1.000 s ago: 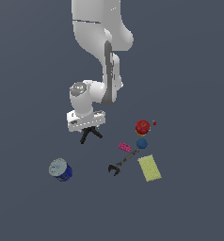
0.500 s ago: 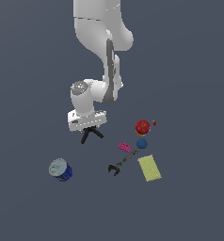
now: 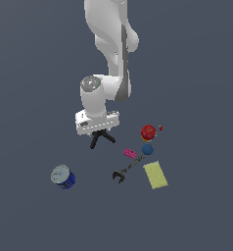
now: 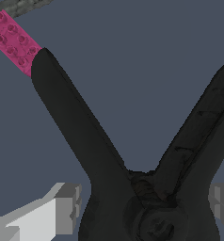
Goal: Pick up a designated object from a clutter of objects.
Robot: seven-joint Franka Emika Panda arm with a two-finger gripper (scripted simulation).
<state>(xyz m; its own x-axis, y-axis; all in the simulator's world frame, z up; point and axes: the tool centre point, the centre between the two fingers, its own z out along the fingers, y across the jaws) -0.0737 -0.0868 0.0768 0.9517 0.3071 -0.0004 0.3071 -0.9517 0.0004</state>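
- The small black spring clamp with two splayed handles [image 3: 102, 138] hung from the fingers of the robot's white hand [image 3: 98, 128], so the target was below the hand rather than off to either side.
- In the wrist view the clamp [image 4: 132, 183] filled most of the frame: its two handles spread away from the pivot in a V, and the pivot end sat in the gap between the hand's pale fingers [image 4: 62, 207].
- The fingers stood apart, one on each side of the clamp's body near the pivot, already holding it.
- The clamp's long axis ran from the pivot out through the handles, crossing the line between the fingers, so the fingers held the narrow body rather than the spread handles.
- In the exterior view only the handle tips showed below the hand; how near the fingertips were to the worktop could not be told.
- The pink studded brick [image 3: 129, 153] lay nearest, off one handle's tip towards the exterior view's right and apart from the clamp.
- The slim dark grey wrench [image 3: 126, 169], the red ball [image 3: 148, 132], the small blue ball [image 3: 147, 149], the flat yellow block [image 3: 155, 175] and the blue can with a silver top [image 3: 63, 177] lay further out, well apart from the hand.
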